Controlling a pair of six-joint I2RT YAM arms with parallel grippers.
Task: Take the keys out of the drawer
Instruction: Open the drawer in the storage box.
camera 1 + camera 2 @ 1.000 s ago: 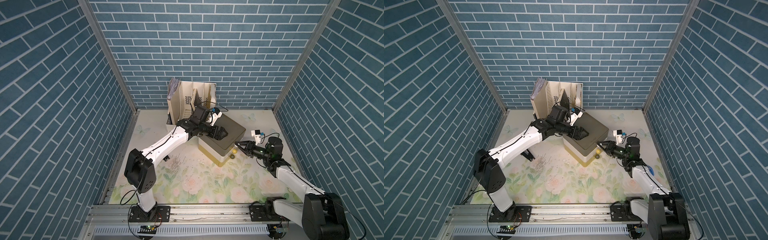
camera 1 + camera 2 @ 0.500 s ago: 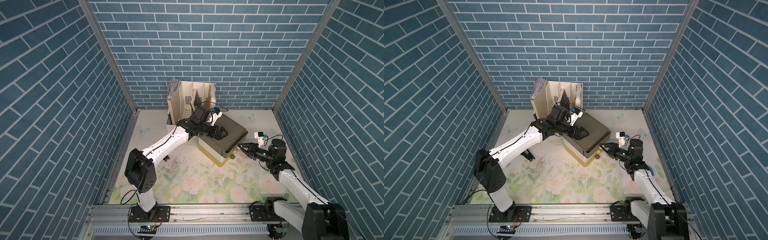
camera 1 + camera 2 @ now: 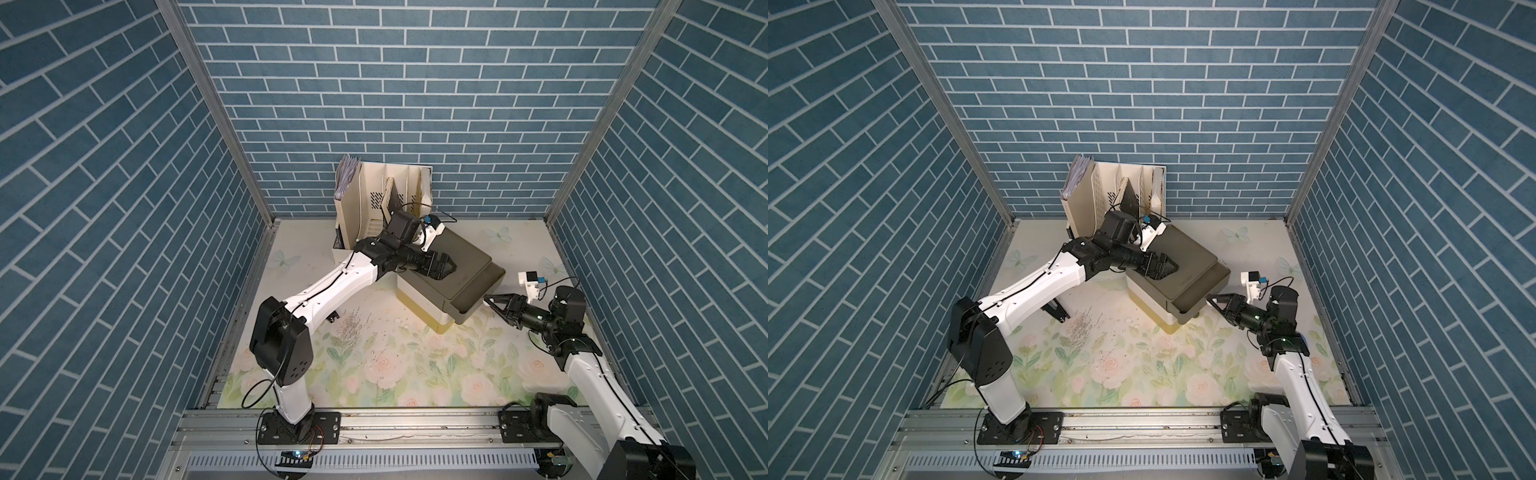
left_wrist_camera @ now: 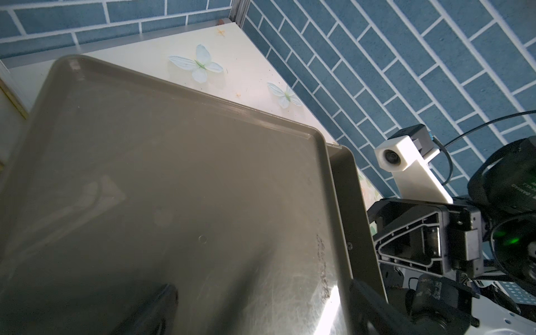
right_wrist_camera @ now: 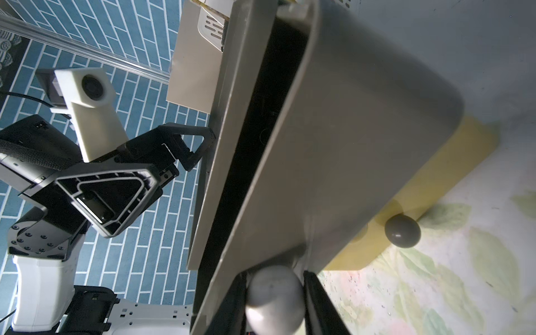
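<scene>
An olive-topped drawer unit [image 3: 453,266] [image 3: 1177,266] stands mid-table in both top views. Its top drawer [image 5: 362,145] is slid out a little, showing a dark gap [image 5: 255,139]. The keys are hidden; nothing shows inside the gap. My right gripper [image 5: 274,290] [image 3: 487,300] is shut on the drawer's grey round knob [image 5: 274,295]. My left gripper [image 3: 451,268] [image 4: 261,316] rests open on the unit's top [image 4: 174,188], its fingers [image 4: 150,313] spread wide with nothing between them.
A yellow lower drawer [image 5: 435,185] with its own dark knob [image 5: 402,230] sits shut below. A beige file organizer [image 3: 382,199] stands behind the unit against the back wall. Small specks [image 3: 353,328] lie scattered on the floral mat left of the unit.
My right gripper has drawn back to the right with the knob in it, and the top drawer has slid out a little further. The left arm has stayed on the unit's top.
</scene>
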